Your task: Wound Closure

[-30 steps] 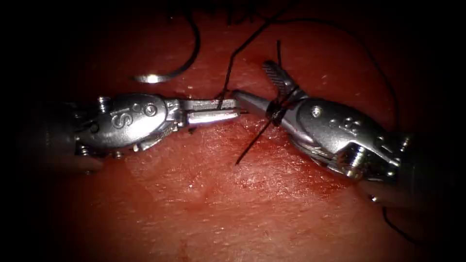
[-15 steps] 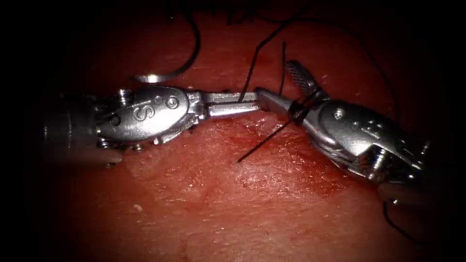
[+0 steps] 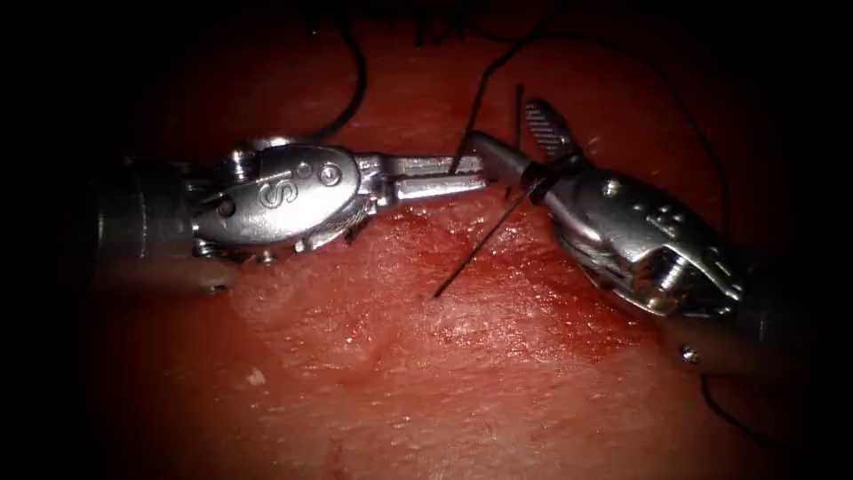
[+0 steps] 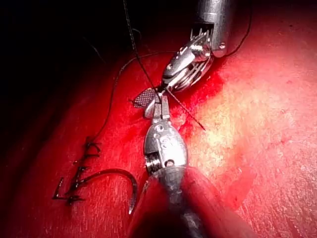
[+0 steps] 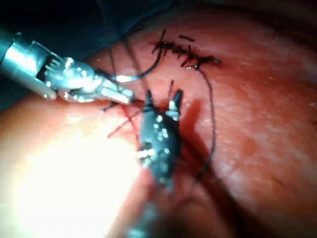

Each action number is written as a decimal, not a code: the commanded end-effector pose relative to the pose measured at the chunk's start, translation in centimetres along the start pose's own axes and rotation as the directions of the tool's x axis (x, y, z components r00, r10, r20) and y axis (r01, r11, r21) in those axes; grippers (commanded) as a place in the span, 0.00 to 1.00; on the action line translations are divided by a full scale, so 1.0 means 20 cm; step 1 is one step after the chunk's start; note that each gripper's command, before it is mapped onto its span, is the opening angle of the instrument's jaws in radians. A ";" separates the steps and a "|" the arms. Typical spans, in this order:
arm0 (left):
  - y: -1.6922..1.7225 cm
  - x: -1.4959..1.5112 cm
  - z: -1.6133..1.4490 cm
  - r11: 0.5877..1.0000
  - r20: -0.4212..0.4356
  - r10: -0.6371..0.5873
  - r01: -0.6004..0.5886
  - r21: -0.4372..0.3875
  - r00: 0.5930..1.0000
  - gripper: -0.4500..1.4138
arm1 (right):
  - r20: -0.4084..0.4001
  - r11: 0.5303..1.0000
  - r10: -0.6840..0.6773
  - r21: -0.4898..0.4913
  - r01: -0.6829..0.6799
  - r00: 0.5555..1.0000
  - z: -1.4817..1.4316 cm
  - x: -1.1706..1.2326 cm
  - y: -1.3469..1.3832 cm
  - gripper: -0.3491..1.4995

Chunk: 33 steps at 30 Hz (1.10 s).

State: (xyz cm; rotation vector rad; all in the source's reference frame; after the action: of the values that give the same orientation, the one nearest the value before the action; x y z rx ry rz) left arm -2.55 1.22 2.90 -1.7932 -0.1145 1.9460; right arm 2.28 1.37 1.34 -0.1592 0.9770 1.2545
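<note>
Apparently my left claw (image 3: pixel 462 175) clamps the thread (image 3: pixel 484 89); right claw (image 3: pixel 511 142) gapes, thread-wrapped, empty; needle (image 4: pixel 116 178) lies free beside left claw.

Bare tissue (image 3: pixel 426 373) lies open below both tools. Between them there is no gap: the left tool (image 3: pixel 444 176) and right tool (image 3: pixel 511 133) meet tip to tip, with thread (image 3: pixel 475 249) wound round the right one. Behind lies the needle (image 4: pixel 119 178).

Nothing beyond the suturing scene.
</note>
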 end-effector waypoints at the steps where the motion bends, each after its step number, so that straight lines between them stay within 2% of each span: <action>1: 0.000 -0.002 0.004 1.000 -0.003 0.000 0.000 -0.001 1.000 0.00 | 0.000 1.000 0.008 0.008 -0.008 1.000 0.003 -0.003 -0.003 0.47; 4: -0.001 -0.002 0.004 1.000 -0.003 -0.001 0.001 0.000 1.000 0.00 | 0.000 1.000 0.008 0.013 -0.008 1.000 0.004 -0.003 -0.002 0.40; 5: -0.001 -0.001 0.004 1.000 -0.003 -0.002 0.002 -0.001 1.000 0.00 | -0.001 1.000 0.007 0.008 -0.007 1.000 0.004 -0.003 -0.001 0.21; 6: -0.001 -0.001 0.004 1.000 -0.001 -0.002 0.002 -0.002 1.000 0.00 | -0.002 1.000 0.006 0.002 -0.006 1.000 0.004 -0.004 -0.001 0.11; 7: -0.001 -0.001 0.004 1.000 -0.001 -0.002 0.002 -0.002 1.000 0.00 | -0.003 1.000 0.005 -0.007 -0.005 1.000 0.004 -0.004 0.000 0.02; 8: -0.001 -0.001 0.004 1.000 -0.001 -0.002 0.002 -0.002 1.000 0.00 | 0.002 1.000 0.004 -0.026 -0.004 1.000 0.004 -0.003 0.000 0.00; 13: -0.002 -0.001 0.002 1.000 -0.001 -0.002 0.002 -0.007 1.000 0.00 | 0.001 0.993 0.011 -0.117 -0.011 1.000 0.006 -0.003 0.002 0.00; 20: -0.005 0.000 0.000 1.000 0.002 -0.005 0.005 -0.021 1.000 0.00 | -0.005 0.989 0.023 -0.146 -0.023 1.000 0.001 -0.007 -0.002 0.00; 24: -0.018 0.005 0.001 1.000 0.047 0.011 -0.010 -0.016 0.999 0.00 | -0.016 0.981 0.050 -0.187 -0.052 0.999 -0.001 -0.004 -0.016 0.00; 31: -0.043 0.007 0.005 0.999 0.127 0.023 -0.020 -0.028 0.992 0.00 | -0.034 0.959 0.053 -0.278 -0.060 0.998 -0.005 -0.007 -0.037 0.00; 33: -0.052 0.006 0.007 0.999 0.149 0.027 -0.024 -0.025 0.989 0.00 | 0.015 0.955 0.055 -0.293 -0.048 0.998 -0.007 -0.008 -0.042 0.00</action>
State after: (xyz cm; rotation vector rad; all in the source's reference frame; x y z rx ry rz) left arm -2.33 2.25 3.18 -1.6591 -0.1656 2.1113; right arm 2.86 0.90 1.00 -0.3589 0.7608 1.4483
